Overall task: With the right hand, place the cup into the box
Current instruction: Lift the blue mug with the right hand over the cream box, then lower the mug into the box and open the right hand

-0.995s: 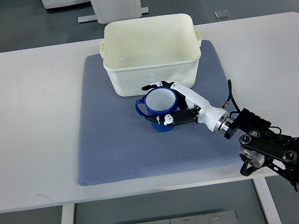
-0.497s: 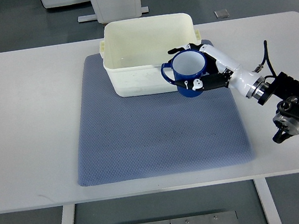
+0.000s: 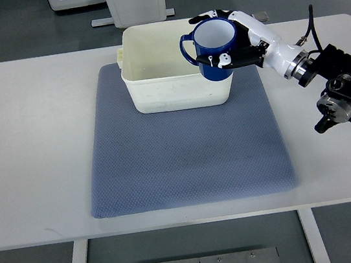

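There is 1 blue cup, 1 cream box, 1 blue-grey mat and 1 white table, with 1 right hand in view, its fingers wrapped around the cup. Since half a second ago the hand has carried the cup up and toward the far side: it was in front of the box's near right wall and is now held upright over the box's right part, handle pointing left. No writing or brand can be read on any of these things.
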Motion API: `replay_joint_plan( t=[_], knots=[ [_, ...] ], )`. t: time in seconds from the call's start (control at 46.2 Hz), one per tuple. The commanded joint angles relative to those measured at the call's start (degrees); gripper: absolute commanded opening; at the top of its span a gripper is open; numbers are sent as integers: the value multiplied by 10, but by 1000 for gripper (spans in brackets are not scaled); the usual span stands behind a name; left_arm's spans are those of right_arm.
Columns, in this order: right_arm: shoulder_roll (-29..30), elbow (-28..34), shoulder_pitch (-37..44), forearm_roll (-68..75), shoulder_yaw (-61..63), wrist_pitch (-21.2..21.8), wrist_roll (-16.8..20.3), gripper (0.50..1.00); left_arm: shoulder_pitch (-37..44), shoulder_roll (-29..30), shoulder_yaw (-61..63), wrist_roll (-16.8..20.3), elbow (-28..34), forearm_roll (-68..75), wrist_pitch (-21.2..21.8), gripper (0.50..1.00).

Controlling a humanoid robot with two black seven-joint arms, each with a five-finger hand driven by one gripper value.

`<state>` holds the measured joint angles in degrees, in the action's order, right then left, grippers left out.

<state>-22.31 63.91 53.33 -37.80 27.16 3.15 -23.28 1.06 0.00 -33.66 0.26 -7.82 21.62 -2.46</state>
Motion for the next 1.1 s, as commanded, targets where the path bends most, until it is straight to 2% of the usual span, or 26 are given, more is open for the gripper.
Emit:
replay_joint_plan(
  t=[0.0, 0.065, 0.216, 0.519, 0.843, 1.081],
  knots=[
    [21, -16, 13, 2, 0, -4, 11, 500, 0, 0, 0, 0, 0, 0, 0, 1000],
    [40, -33, 23, 2, 0, -7, 18, 500, 0, 0, 0, 0, 0, 0, 0, 1000],
    [80, -65, 36, 2, 0, -42, 34, 500, 0, 0, 0, 0, 0, 0, 0, 1000],
    [159, -163, 58, 2, 2, -75, 39, 500, 0, 0, 0, 0, 0, 0, 0, 1000],
    [216, -278, 75, 2, 2, -82, 39, 500, 0, 0, 0, 0, 0, 0, 0, 1000],
    [222, -288, 77, 2, -2, -88, 39, 500, 0, 0, 0, 0, 0, 0, 0, 1000]
  ],
)
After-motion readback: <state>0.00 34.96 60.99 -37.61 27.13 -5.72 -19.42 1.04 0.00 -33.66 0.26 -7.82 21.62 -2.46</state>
